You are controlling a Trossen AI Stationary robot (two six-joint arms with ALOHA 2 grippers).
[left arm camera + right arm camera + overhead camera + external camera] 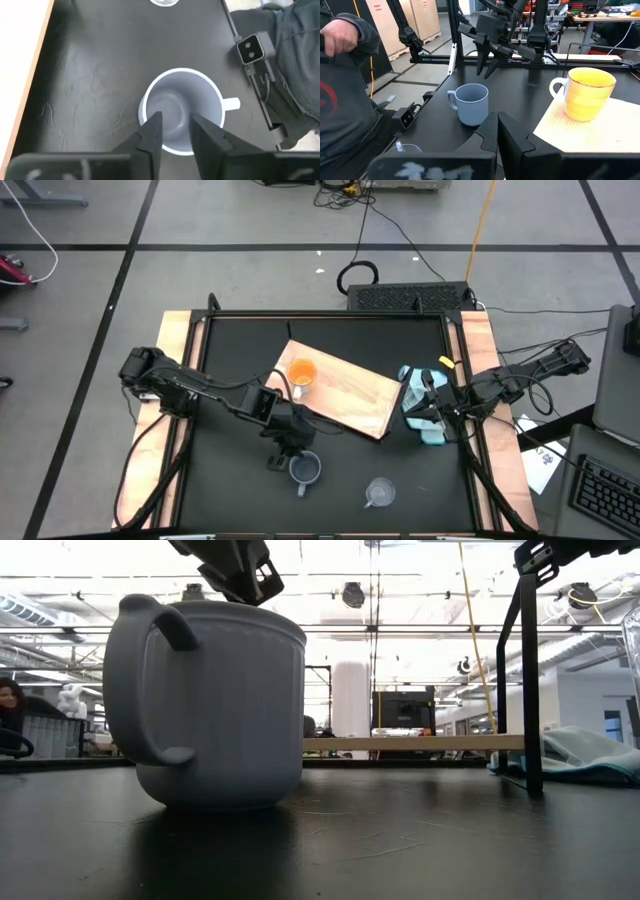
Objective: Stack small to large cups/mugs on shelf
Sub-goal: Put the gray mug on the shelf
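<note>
The left gripper (287, 448) hangs over the grey-blue mug (305, 469) with its fingers apart. The mug sits on the bench (220, 490), at 6 o'clock from the shelf (350, 400).

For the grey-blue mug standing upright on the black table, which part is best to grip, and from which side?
Probably the rim wall of the grey-blue mug, from straight above: it stands upright, mouth open, nothing inside. One finger should go inside and one outside, away from the handle. The left gripper already hovers over it, fingers slightly apart.
</note>
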